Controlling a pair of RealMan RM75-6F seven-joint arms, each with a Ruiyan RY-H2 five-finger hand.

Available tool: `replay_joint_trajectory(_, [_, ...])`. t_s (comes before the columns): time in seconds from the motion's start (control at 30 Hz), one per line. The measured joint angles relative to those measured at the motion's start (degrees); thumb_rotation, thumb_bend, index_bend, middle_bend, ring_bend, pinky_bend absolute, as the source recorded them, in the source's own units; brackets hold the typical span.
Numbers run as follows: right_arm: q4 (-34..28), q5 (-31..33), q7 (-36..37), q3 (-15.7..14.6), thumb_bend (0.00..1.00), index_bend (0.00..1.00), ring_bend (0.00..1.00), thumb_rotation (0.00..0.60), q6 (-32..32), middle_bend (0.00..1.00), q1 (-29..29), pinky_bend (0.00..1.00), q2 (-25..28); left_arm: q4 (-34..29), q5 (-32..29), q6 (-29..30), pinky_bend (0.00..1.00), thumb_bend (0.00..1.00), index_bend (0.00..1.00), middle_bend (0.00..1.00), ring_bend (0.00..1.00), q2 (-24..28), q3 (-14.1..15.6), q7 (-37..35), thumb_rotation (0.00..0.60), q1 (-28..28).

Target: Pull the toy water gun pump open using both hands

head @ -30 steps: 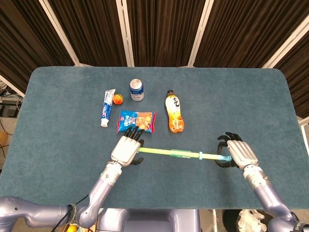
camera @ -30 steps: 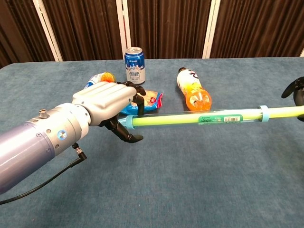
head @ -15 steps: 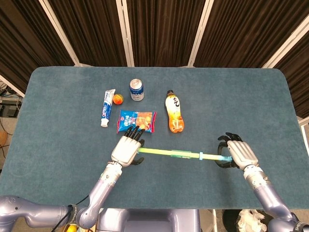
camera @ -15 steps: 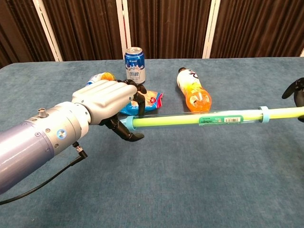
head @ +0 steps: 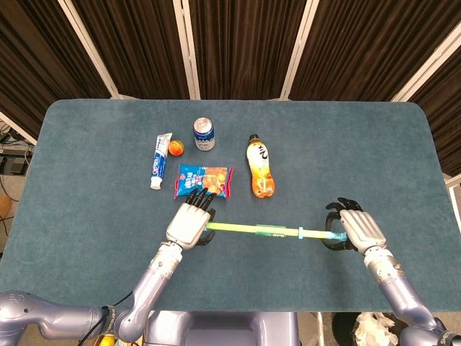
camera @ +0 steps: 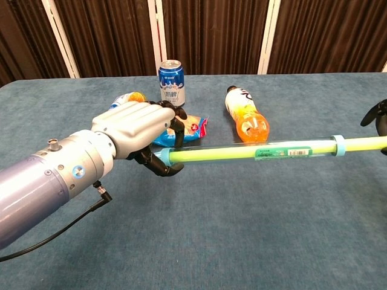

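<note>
The toy water gun (head: 259, 230) (camera: 254, 151) is a long clear tube with a yellow-green rod inside, held level above the table. My left hand (head: 189, 223) (camera: 136, 130) grips its left end, fingers wrapped round the tube. My right hand (head: 351, 229) holds the rod's far end at the right. A short length of rod (camera: 363, 142) shows past the tube's blue collar (camera: 339, 145). In the chest view only the dark fingers (camera: 376, 115) of the right hand show at the frame edge.
Behind the gun lie a snack packet (head: 204, 179), an orange drink bottle (head: 261, 167), a blue can (head: 204, 133), a toothpaste tube (head: 158, 160) and a small orange ball (head: 175, 148). The blue table (head: 86, 194) stretches wide on both sides.
The right hand has stayed all but still, and the rod is no further out of the tube. The left hand has barely moved.
</note>
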Motion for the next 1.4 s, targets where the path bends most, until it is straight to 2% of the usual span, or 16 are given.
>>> replay_joint_trajectory(0.13, [0.2, 0.0, 0.1, 0.0, 0.68, 0.96, 0.05, 0.600, 0.3, 0.22, -0.1, 0.00, -0.1, -0.5, 0.2, 0.2, 0.08, 0.36, 0.49, 0.09, 0.00, 0.2, 0.3, 0.0, 0.600, 0.1])
replay_joint_trajectory(0.3, [0.8, 0.1, 0.5, 0.1, 0.68, 0.96, 0.05, 0.600, 1.1, 0.22, -0.5, 0.00, -0.6, -2.5, 1.4, 0.8, 0.08, 0.36, 0.50, 0.09, 0.00, 1.9, 2.0, -0.5, 0.600, 1.1])
replay_joint_trajectory(0.83, [-0.5, -0.9, -0.2, -0.2, 0.68, 0.96, 0.05, 0.600, 4.7, 0.24, -2.4, 0.00, -1.7, -8.3, 6.1, 2.5, 0.08, 0.36, 0.51, 0.10, 0.00, 10.9, 6.6, -5.5, 0.600, 5.5])
replay_joint_trajectory(1.4, [-1.8, -2.1, -2.0, -1.3, 0.68, 0.97, 0.05, 0.600, 8.3, 0.24, -4.9, 0.00, -2.2, -13.4, 13.8, 4.6, 0.08, 0.36, 0.51, 0.10, 0.00, 21.7, 11.6, -13.4, 0.600, 11.3])
